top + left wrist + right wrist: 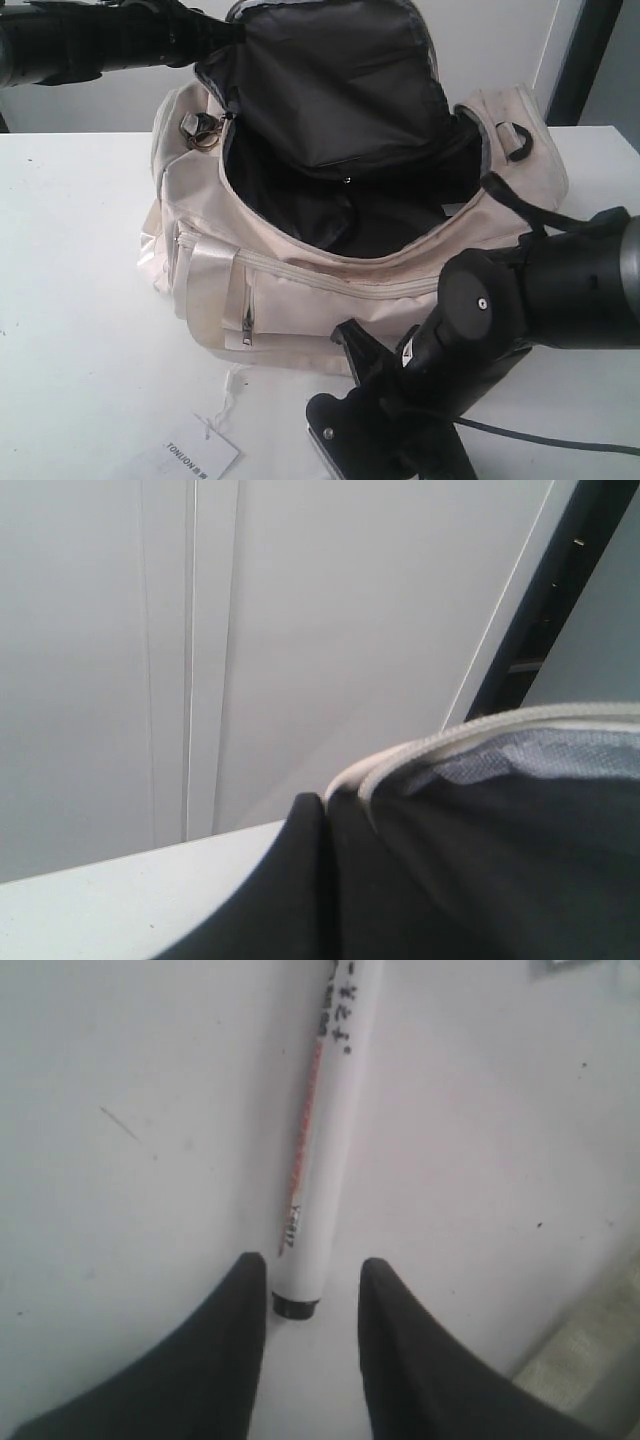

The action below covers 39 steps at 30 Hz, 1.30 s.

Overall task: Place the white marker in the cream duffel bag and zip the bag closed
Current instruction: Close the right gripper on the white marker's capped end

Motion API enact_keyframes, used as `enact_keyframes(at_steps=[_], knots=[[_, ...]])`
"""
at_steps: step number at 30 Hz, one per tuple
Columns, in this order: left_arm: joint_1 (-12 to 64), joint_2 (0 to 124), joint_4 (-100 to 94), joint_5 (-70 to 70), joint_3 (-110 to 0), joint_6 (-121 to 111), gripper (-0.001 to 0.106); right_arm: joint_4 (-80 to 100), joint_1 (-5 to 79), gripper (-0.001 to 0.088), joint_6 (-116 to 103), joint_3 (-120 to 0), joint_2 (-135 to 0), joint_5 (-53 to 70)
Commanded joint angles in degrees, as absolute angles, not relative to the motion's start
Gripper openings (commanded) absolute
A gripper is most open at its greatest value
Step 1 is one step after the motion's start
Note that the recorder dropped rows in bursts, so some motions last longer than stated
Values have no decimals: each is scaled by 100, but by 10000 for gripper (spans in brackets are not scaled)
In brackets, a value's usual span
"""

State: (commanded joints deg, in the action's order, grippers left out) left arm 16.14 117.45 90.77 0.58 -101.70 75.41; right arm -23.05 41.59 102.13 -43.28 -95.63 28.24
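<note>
So it's a plain white table [80, 300], a bit scuffed and speckled up close. The cream duffel bag [300, 320] sits right on it, back toward the far edge, with its front pocket facing the near side. Just in front of the bag lies a flat paper tag [190, 455] with printed text, and a thin string [230, 390] runs from it up toward the bag. The white marker [325, 1140] lies flat on the bare tabletop near the bag. A black cable [560, 440] trails off toward the right edge.
</note>
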Motion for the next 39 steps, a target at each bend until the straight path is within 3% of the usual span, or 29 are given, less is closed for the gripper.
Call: enact_keyframes(at_steps=[23,25,31,39], knots=[[1614,11745,9077,58,-10170,7541,0,-2330,4159,306,10157,-4328,-9874,2898],[1614,11745,9077,58,-10170,7541,0,-2330,4159,262,10157,-4328,-9874,2898],[1614,11745,9077,58,-10170,7541,0,-2330,4159,-2,10157,-4328,-9874,2954],[1614,11745,9077,58,-10170,7541,0,-2330,4159,0,10125,-4339,-9463,2933]])
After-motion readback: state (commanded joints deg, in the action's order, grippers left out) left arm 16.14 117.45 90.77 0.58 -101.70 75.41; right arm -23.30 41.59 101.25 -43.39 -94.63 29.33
